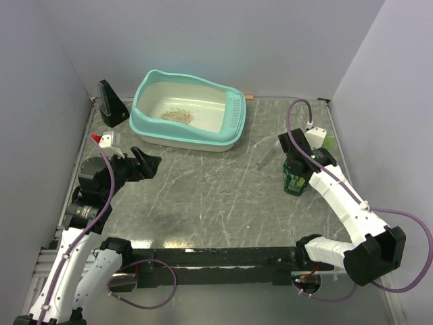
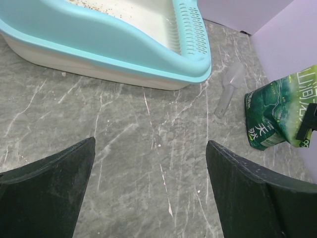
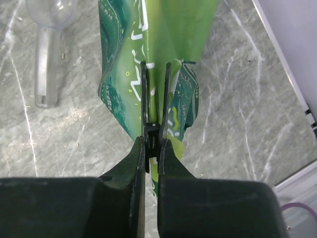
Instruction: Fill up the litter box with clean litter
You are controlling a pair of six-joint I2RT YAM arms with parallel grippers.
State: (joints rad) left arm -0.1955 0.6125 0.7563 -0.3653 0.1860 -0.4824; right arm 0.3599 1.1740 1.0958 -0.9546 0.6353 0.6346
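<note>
Left arm and right arm: white links, black joints; purple cables alongside; left gripper black, broad-fingered.

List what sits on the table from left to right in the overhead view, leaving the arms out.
In order: black wedge-shaped stand → litter box → clear scoop → green pouch.

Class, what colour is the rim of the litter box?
The litter box rim is turquoise, which shows best in the top external view.
</note>
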